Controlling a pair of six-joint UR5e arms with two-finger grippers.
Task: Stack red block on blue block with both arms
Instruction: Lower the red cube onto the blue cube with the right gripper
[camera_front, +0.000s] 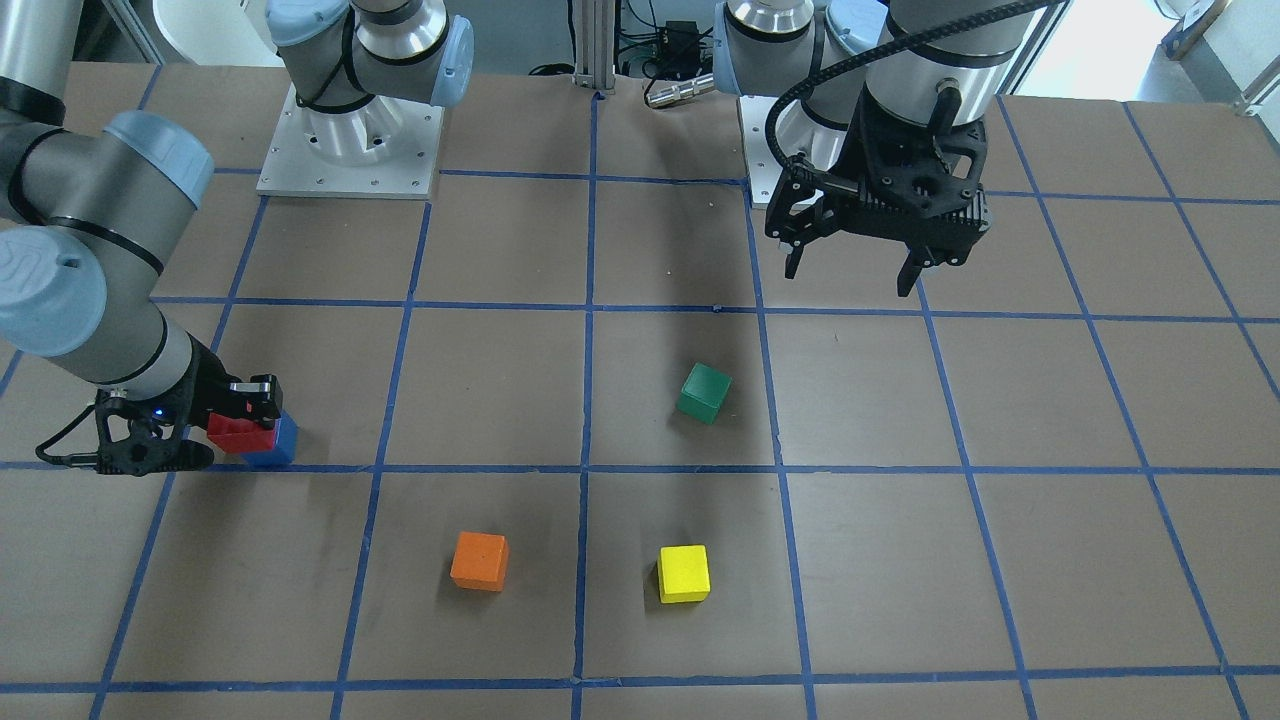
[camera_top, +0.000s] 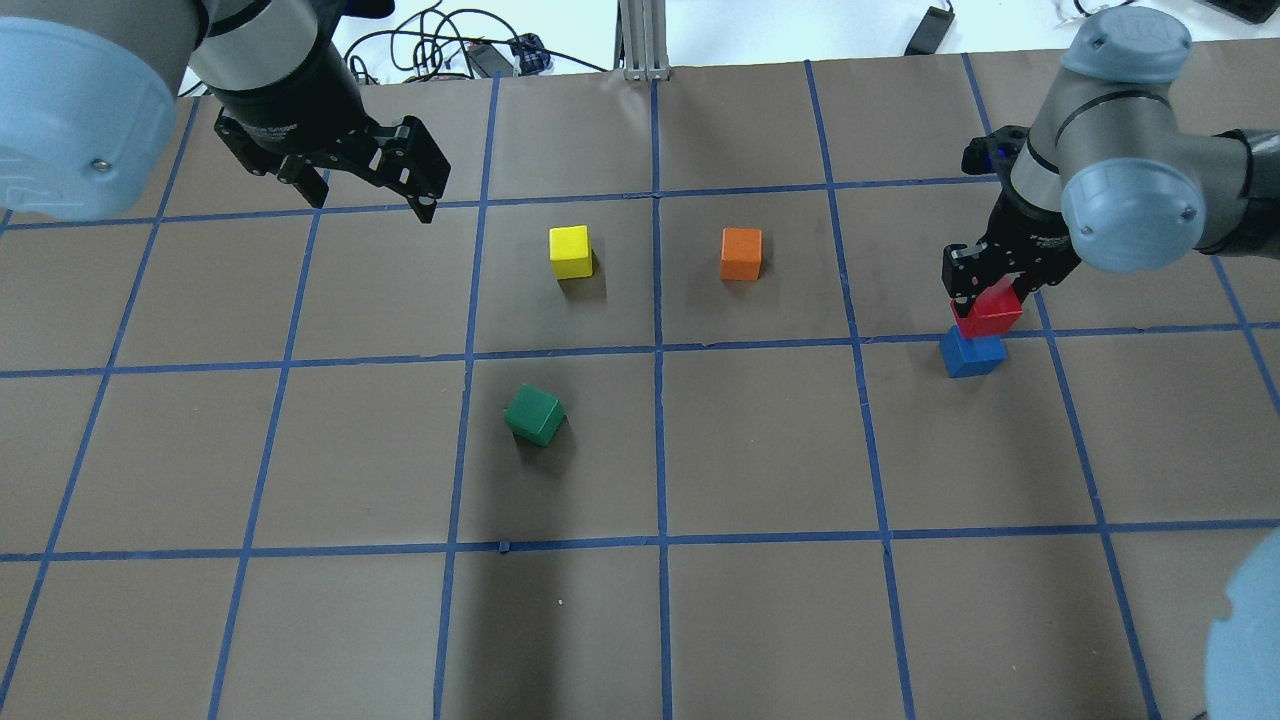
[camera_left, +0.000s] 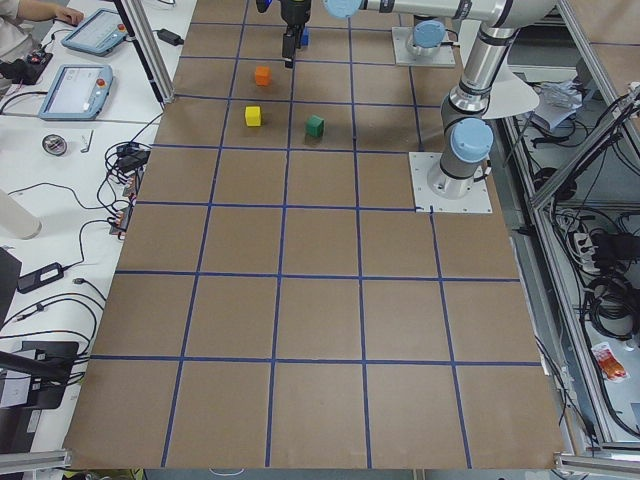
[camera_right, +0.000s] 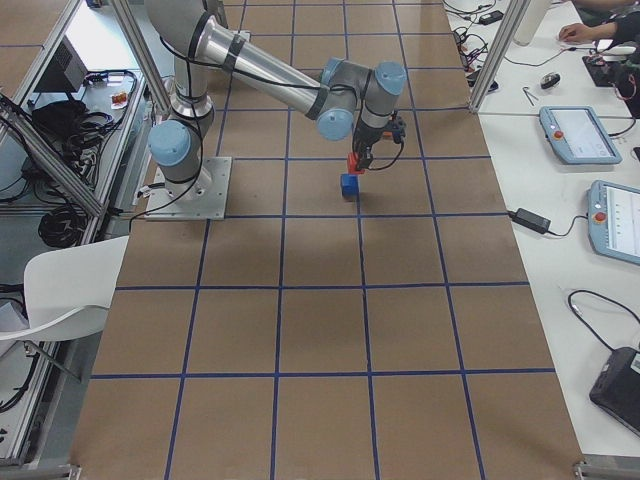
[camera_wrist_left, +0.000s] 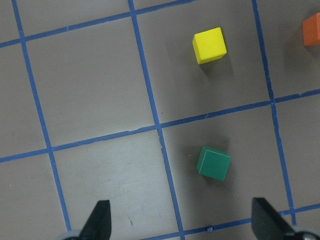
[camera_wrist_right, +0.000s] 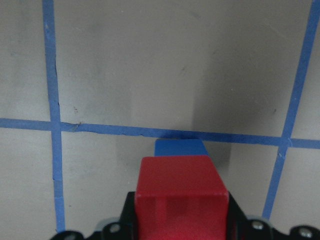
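The right claw (camera_top: 988, 300) is clenched on the red block (camera_top: 988, 312), with one black finger pressed against each of two opposite faces. It holds the red block directly over the blue block (camera_top: 972, 354). In the right wrist view the red cube covers most of the blue one, and only a strip of the blue top shows beyond its far edge. From the overhead and front views the two cubes look stacked, with the red one slightly offset. No view shows clearly whether the red block's underside rests on the blue top or hangs just above it. The blue block sits flat on the bench (camera_top: 760, 620), just beside one of the blue tape lines (camera_top: 760, 345) that divide the brown surface into squares. It is on the robot's right side, well apart from the other cubes.

The left claw (camera_top: 372, 198) is released and grasps nothing, with its two fingers spread wide. It hangs above the bench on the robot's left, pointing down, and touches none of the cubes. Its wrist view looks down on the green block (camera_top: 535, 415) and the yellow block (camera_top: 571, 251).

The green block lies near the middle of the bench, turned at an angle to the tape grid. The yellow block and the orange block (camera_top: 741, 253) lie farther from the robot, in neighbouring squares with one tape line between them. Both sit roughly square to the grid.
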